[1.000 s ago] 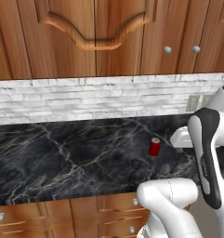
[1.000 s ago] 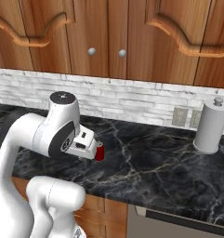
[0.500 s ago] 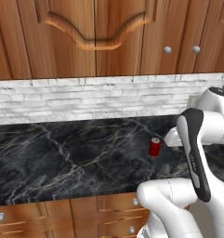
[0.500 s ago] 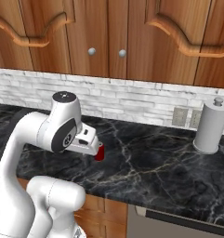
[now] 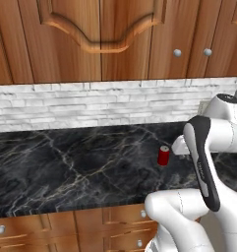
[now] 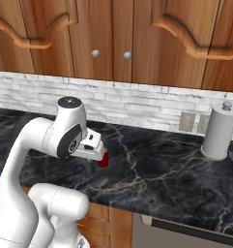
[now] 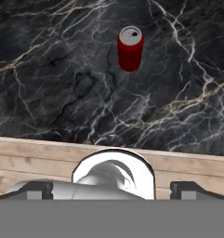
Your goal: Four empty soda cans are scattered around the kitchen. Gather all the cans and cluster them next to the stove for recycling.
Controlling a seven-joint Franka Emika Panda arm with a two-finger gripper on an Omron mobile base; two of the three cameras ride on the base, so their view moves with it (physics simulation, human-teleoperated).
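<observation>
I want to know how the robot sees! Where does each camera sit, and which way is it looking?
Left base view: behind the arm's left, facing the black veined marble counter and small red soda can; white arm lower right.
Right base view: behind the arm's right, same counter and can; arm lower left.
Hand view: on the hand, looking down at the can; open gripper at the bottom.
All share the can.

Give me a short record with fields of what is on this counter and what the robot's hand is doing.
can: one red soda can standing upright on the counter
counter: black veined marble counter, wood cabinets above and below
other item: grey canister by the brick wall, far from the can
hand: hand open, above the counter's front edge, holding nothing, apart from the can
stove: none seen here
</observation>
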